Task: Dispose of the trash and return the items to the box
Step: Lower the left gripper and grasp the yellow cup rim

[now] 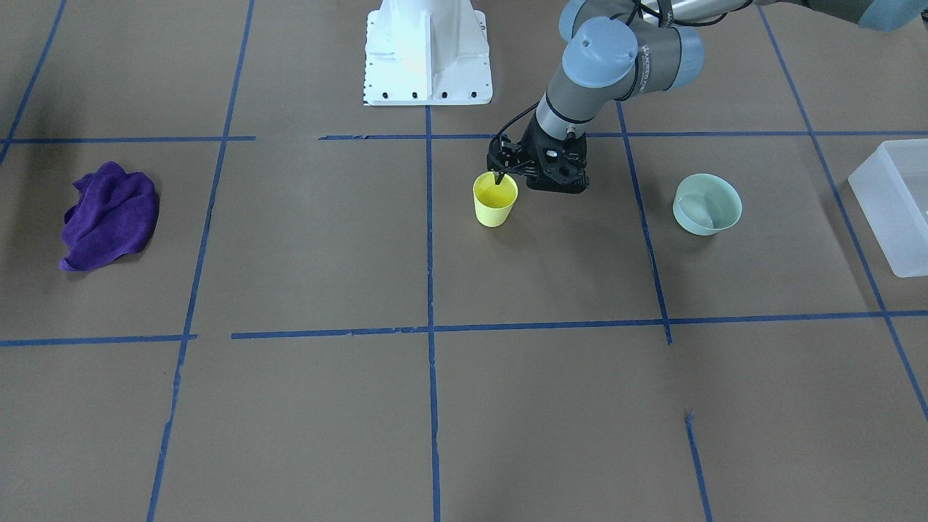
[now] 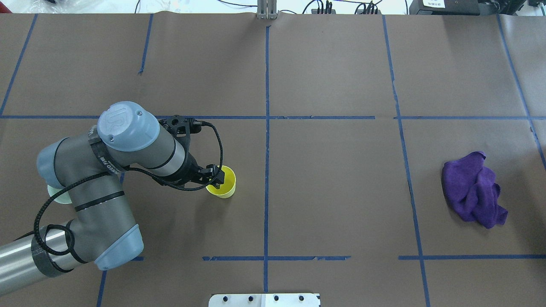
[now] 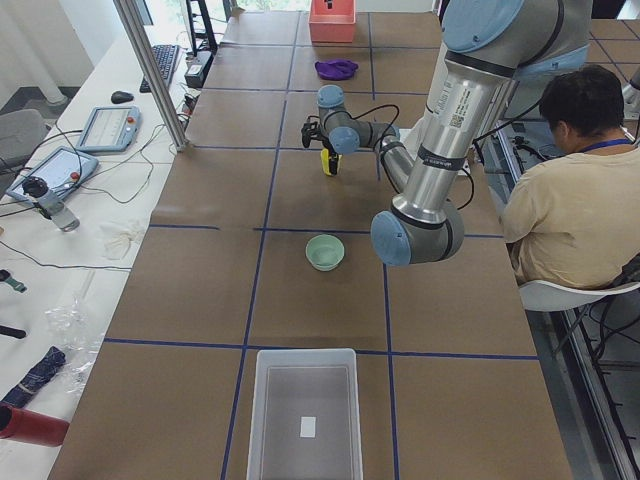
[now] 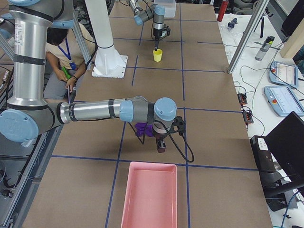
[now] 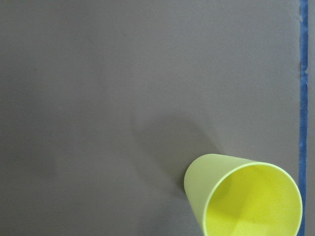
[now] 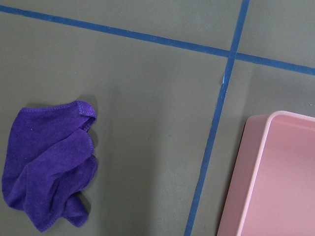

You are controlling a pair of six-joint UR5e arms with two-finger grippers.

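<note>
**Left claw** [image 1: 499, 174]: It points straight down over the cup [image 1: 495, 201], with its tips at the rim on the side nearest the robot. One dark fingertip dips inside the cup's mouth. The other is hidden by the claw body, so I cannot tell whether the claw is clenched on the rim or released.

**Cup:** It stands upright on the table [image 1: 551, 406], directly beneath the claw, mouth up.

**Bowl** [image 1: 707, 204]: It sits upright on the table, off to the claw's robot-left side and well apart from it. A blue tape line [image 1: 641, 217] runs between claw and bowl.

**Box** [image 1: 893, 210]: It lies farther out in the same direction, beyond the bowl, at the table's end, mouth up.

**Room about the left claw:**
- The nearest thing after the cup is the white base plate.
- On the claw's robot-right side a second tape line passes just beside the cup. Past it, brown paper runs out to a crumpled cloth [image 1: 110, 215], well apart.
- Behind the claw, toward the robot, the white base plate [image 1: 428, 58] stands near but not touching.
- On the side away from the robot the paper runs on to the view's edge.

**Right claw** [image 4: 161, 145]: It shows only in the view from the table's end. It hangs high, just beside the cloth, between the cloth and the near rim of a pink tray [image 4: 148, 166]. Whether it is clenched or released cannot be told. Its wrist camera shows the cloth and the tray corner apart, with tape between them.
</note>
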